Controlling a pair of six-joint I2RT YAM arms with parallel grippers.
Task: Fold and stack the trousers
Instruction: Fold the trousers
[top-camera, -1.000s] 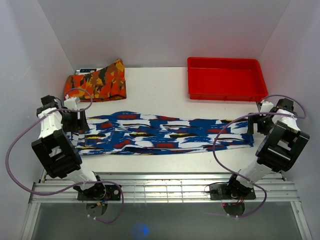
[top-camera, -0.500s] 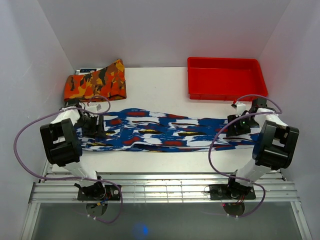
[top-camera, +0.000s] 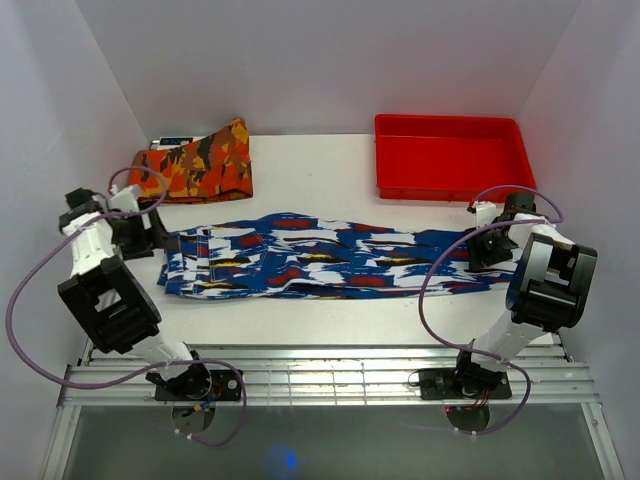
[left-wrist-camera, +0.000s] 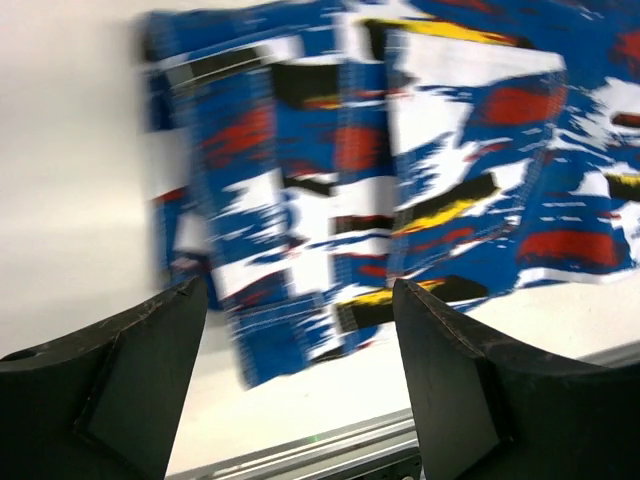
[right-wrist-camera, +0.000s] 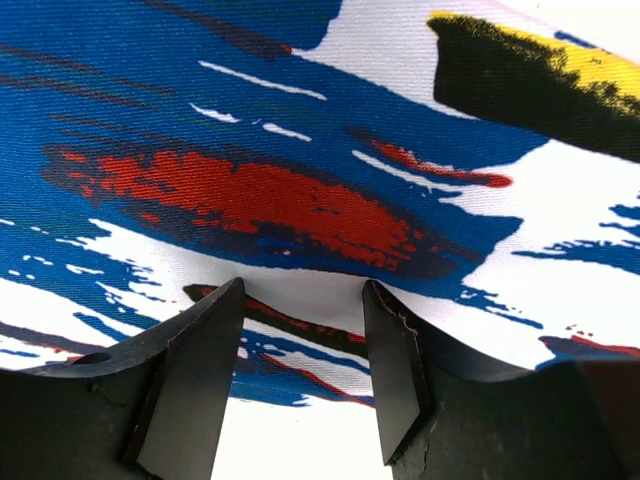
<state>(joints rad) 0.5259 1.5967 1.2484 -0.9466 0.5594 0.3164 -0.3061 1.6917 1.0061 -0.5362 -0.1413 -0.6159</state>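
Note:
The trousers (top-camera: 340, 258), blue and white with red patches, lie stretched left to right across the middle of the table, rumpled, with the waist at the left. My left gripper (top-camera: 160, 238) is open and empty just left of the waist end. In the left wrist view the gripper (left-wrist-camera: 300, 290) has bare table between its fingers and the blurred trousers (left-wrist-camera: 430, 150) lie ahead. My right gripper (top-camera: 480, 248) is at the leg end. In the right wrist view the gripper (right-wrist-camera: 303, 290) has its fingers apart at a fabric edge of the trousers (right-wrist-camera: 250, 190).
An empty red tray (top-camera: 455, 158) stands at the back right. A folded orange, black and yellow garment (top-camera: 190, 170) lies at the back left. White walls close in both sides. A metal rail (top-camera: 320, 375) runs along the near edge.
Both grippers moved inward over the trousers' ends, then only the left one went back outward. The left one now sits off the waist end. The trousers have shifted slightly toward the back and look more rumpled.

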